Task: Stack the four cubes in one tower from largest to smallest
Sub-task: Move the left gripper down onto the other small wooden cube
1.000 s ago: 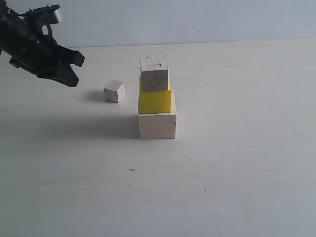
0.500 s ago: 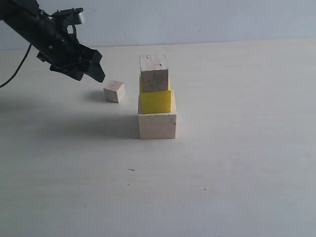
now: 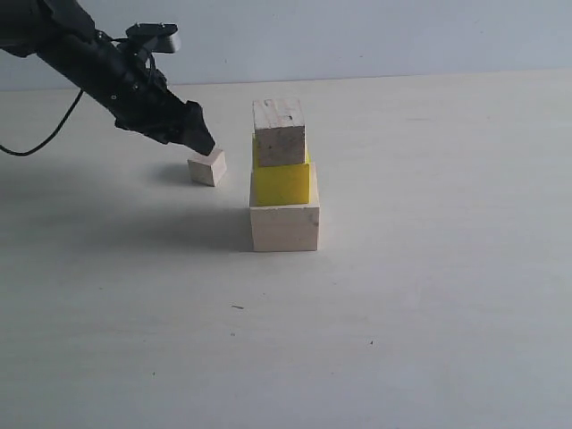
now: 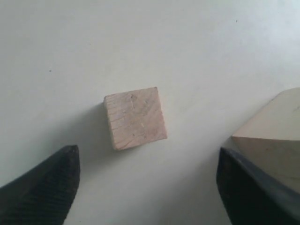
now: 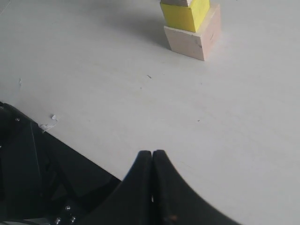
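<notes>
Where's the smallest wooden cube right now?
In the exterior view the smallest cube lies on the table, apart from and left of the three-cube stack, with the open left gripper close over it.

Light even, fairly bright, soft; pale table [image 3: 429,295] slightly washed out. Diffuse shadows of tower [image 3: 284,183] and small cube [image 3: 206,166] fell toward table's left edge, so light came from right. Left wrist view: fingertips [image 4: 44,187] blurred, near-black; cube grain sharp.
</notes>
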